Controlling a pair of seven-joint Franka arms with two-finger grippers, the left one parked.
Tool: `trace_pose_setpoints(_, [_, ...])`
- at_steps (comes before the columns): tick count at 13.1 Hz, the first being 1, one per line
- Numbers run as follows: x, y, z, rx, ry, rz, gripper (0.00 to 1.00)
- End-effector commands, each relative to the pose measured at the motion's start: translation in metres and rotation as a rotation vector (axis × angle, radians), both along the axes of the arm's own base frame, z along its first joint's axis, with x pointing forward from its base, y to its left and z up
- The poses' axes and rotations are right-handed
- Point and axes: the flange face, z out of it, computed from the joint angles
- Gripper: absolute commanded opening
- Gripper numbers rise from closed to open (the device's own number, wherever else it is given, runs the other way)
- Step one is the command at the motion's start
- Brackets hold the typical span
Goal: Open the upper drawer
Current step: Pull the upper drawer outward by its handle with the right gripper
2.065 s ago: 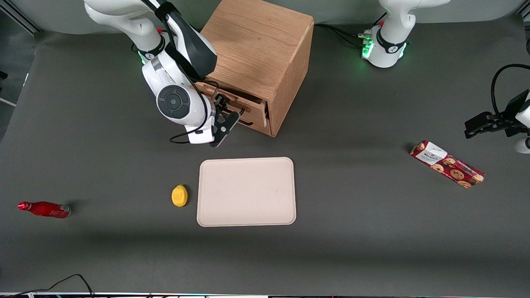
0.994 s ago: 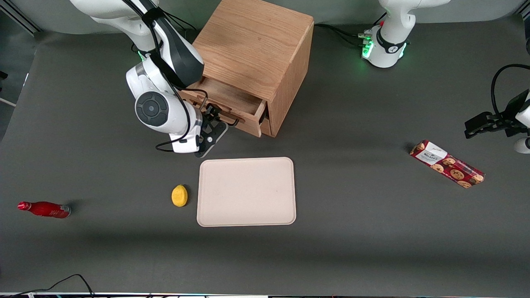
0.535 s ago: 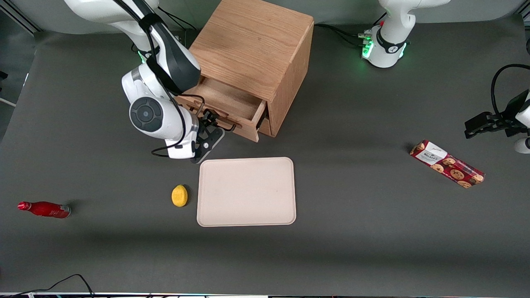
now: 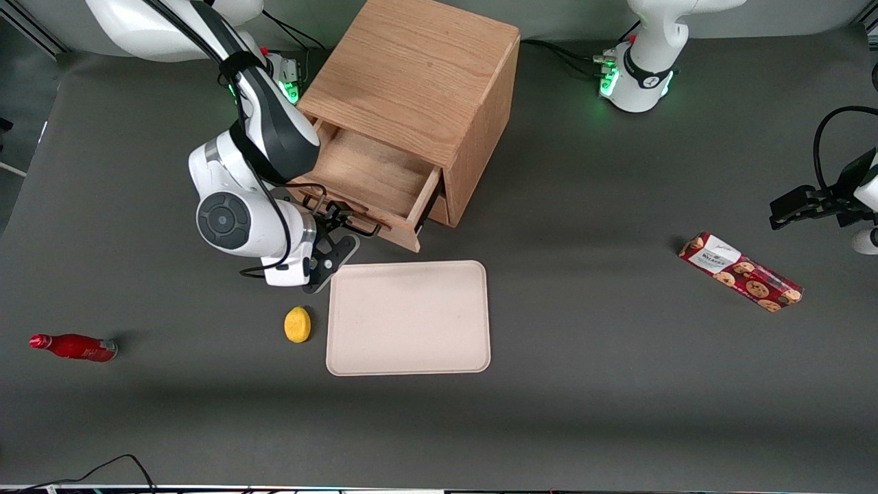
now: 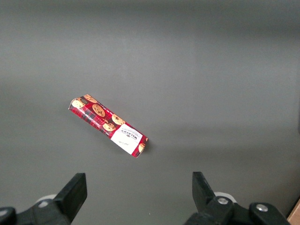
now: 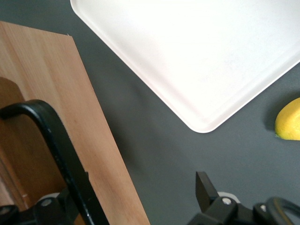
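Observation:
The oak cabinet (image 4: 418,75) stands on the dark table, and its upper drawer (image 4: 370,178) is pulled well out toward the front camera, showing a bare wooden inside. My gripper (image 4: 337,221) is at the drawer front, by the thin black bar handle (image 4: 357,221). In the right wrist view the gripper (image 6: 133,201) is open, with the handle (image 6: 58,150) and the edge of the drawer front (image 6: 93,140) between its widely spaced fingers. One finger (image 6: 206,190) shows over the table; the other is mostly hidden under the handle. The lower drawer is hidden beneath the pulled-out one.
A cream tray (image 4: 408,317) (image 6: 197,56) lies just nearer the camera than the drawer, with a lemon (image 4: 297,324) (image 6: 289,121) beside it. A red bottle (image 4: 72,346) lies toward the working arm's end. A cookie box (image 4: 739,272) (image 5: 108,127) lies toward the parked arm's end.
The upper drawer has slid from a narrow gap to far out toward the front camera. My gripper and wrist moved with the handle, ending close to the tray's corner.

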Motion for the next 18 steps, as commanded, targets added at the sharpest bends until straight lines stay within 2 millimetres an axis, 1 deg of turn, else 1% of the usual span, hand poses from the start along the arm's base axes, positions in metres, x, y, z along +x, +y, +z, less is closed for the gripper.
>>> trace_pose_setpoints(1, [0.012,-0.006,0.003,0.009,-0.017,0.012,1.0])
trace_pose_setpoints(2, [0.014,-0.008,0.002,0.009,-0.015,0.007,1.0])
trace_pose_setpoints(4, [0.018,-0.012,0.007,0.013,-0.025,-0.001,1.0])
trace_pose_setpoints(6, [0.027,-0.022,0.002,0.018,-0.021,-0.019,1.0])
trace_pose_setpoints(10, [0.037,-0.038,0.001,0.024,-0.022,-0.045,1.0])
trace_pose_setpoints(11, [0.038,-0.038,-0.002,0.023,-0.022,-0.026,1.0])
trace_pose_setpoints(13, [0.046,-0.047,-0.003,0.035,-0.027,-0.018,1.0])
trace_pose_setpoints(15, [0.047,-0.049,-0.002,0.04,-0.029,-0.019,1.0])
trace_pose_setpoints(17, [0.052,-0.055,0.0,0.035,-0.04,-0.021,1.0])
trace_pose_setpoints(18, [0.052,-0.053,0.0,0.041,-0.04,-0.016,1.0])
